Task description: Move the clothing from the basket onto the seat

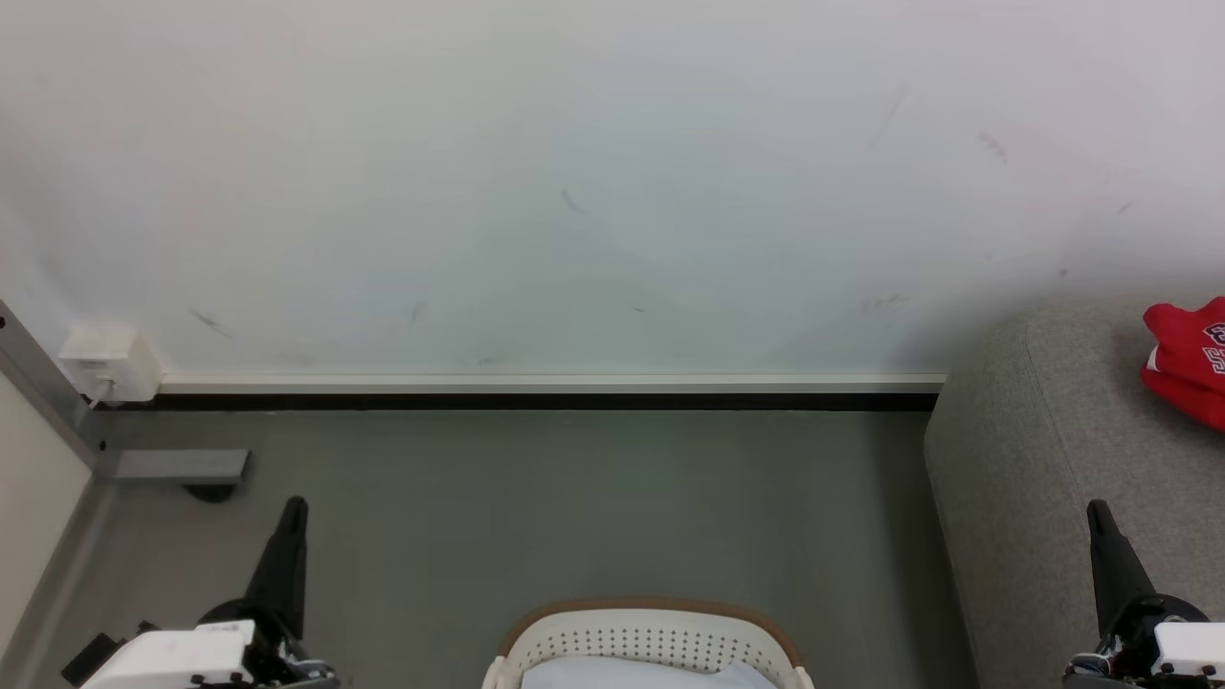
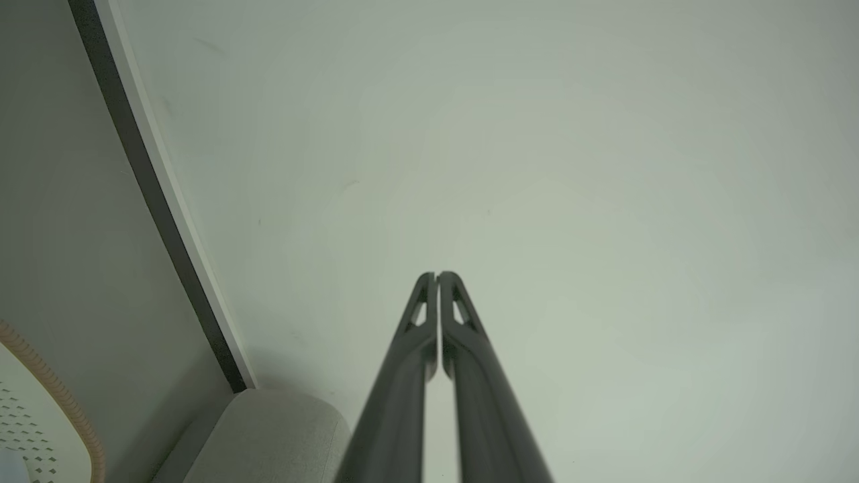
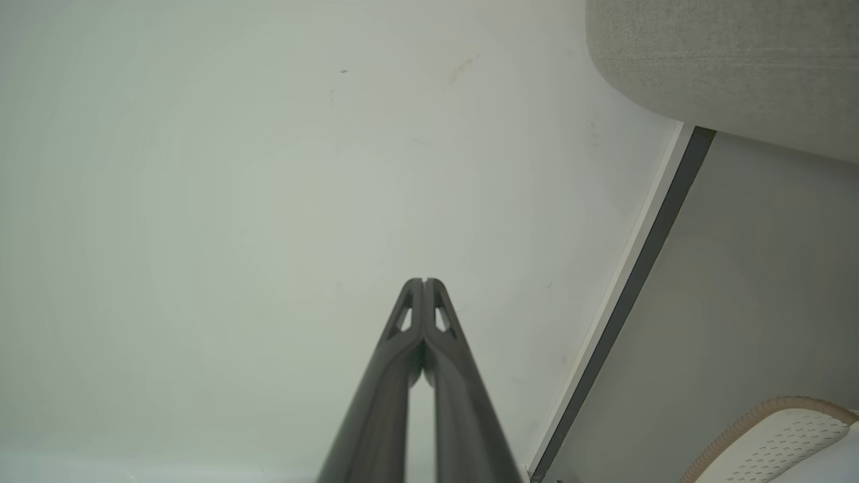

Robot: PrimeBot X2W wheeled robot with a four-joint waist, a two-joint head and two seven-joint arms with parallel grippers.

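- Found left gripper (image 1: 295,507) at near left over floor (image 1: 574,507), jaws pressed together, gripping nothing.
- Found right gripper (image 1: 1098,509) at near right, close to seat (image 1: 1034,459), jaws likewise closed and empty.
- Spotted red jersey (image 1: 1187,359) lying on seat at far right, cut off by frame edge.
- Noted basket (image 1: 651,633) on floor at near centre, between the grippers; saw pale sheet (image 1: 651,675) inside.
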